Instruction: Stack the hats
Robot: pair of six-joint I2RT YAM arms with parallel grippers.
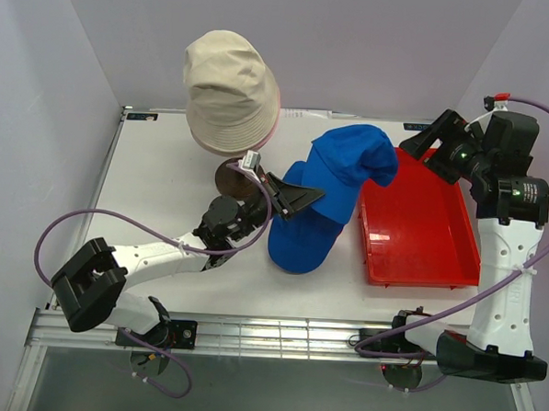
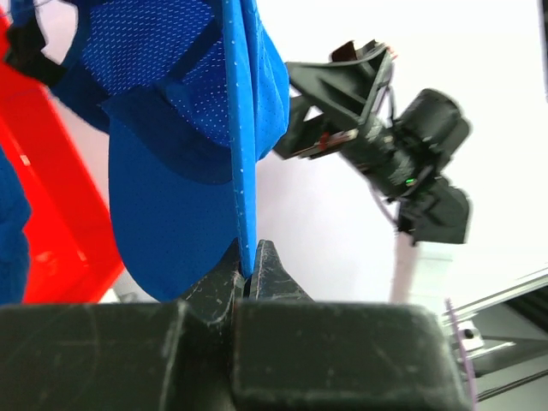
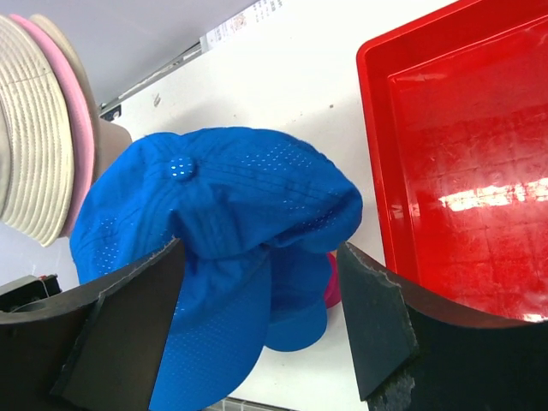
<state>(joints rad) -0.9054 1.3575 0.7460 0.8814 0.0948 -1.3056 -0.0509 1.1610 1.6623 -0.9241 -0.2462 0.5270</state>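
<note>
Blue mesh fabric cap [image 1: 340,177] hangs over the table [image 1: 165,181] centre, its brim pinched in my closed left gripper [image 2: 249,264]. My right gripper [image 3: 257,253] stands open at its 2 o'clock; the beige bucket hat [image 1: 230,88] sits at 11 o'clock.

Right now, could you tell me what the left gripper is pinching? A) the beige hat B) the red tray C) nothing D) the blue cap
D: in the left wrist view, the left gripper has its jaws closed on the thin edge of the blue cap, which hangs clear of the tray.
</note>
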